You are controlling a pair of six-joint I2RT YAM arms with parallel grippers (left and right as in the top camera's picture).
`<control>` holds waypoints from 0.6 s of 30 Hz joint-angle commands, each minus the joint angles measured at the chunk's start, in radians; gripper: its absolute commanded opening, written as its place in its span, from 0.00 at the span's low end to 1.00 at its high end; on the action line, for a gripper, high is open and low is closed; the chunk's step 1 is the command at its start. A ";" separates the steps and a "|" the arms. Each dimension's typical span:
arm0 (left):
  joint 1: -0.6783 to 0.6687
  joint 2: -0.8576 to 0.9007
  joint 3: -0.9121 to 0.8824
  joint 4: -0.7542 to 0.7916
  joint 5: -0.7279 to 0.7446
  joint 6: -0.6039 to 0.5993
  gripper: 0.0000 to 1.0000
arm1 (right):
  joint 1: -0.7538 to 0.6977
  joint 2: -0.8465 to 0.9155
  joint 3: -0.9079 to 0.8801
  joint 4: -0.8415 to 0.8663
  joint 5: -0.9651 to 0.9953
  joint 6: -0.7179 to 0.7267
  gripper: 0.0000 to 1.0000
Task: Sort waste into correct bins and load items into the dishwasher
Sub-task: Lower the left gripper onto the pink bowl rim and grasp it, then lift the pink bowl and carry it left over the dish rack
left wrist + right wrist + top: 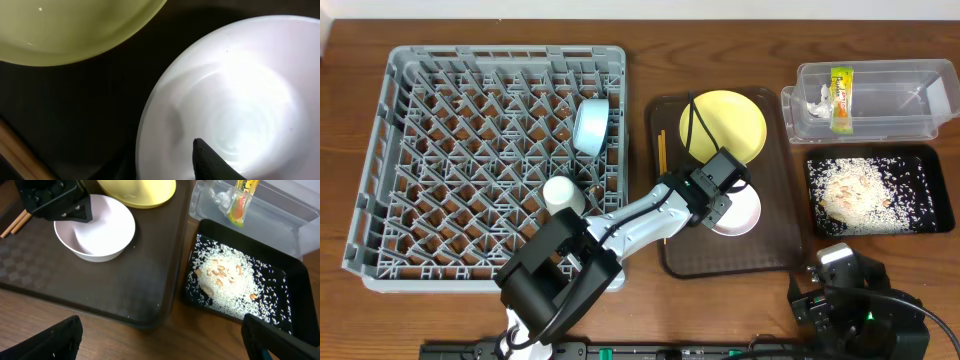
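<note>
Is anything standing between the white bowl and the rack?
Nothing tall. The chopsticks lie on the tray left of the white bowl; the tray rim and the rack wall must be cleared. Inside the rack, a blue bowl and a cup stand near that side.

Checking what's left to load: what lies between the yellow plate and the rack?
Overhead view: chopsticks, lying on the brown tray near its left rim.

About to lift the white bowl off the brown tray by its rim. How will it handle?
The white bowl looks glossy and smooth, so it may slip in a rim pinch. It seems stiff and empty, probably light, but held by one edge it will likely tilt. The yellow plate lies close beside it; a push might knock them together.
</note>
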 commanded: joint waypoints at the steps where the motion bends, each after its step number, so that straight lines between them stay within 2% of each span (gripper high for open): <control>1: 0.003 -0.003 0.017 -0.005 0.018 -0.014 0.36 | -0.007 -0.001 -0.001 -0.003 -0.008 -0.008 0.99; 9: 0.003 0.008 0.014 -0.005 0.018 -0.030 0.36 | -0.007 -0.001 -0.001 -0.003 -0.008 -0.008 0.99; 15: 0.003 0.023 0.014 -0.003 0.017 -0.032 0.29 | -0.007 -0.001 -0.001 -0.003 -0.008 -0.008 0.99; 18: 0.003 0.025 0.014 -0.004 0.017 -0.032 0.20 | -0.007 -0.001 -0.001 -0.003 -0.008 -0.008 0.99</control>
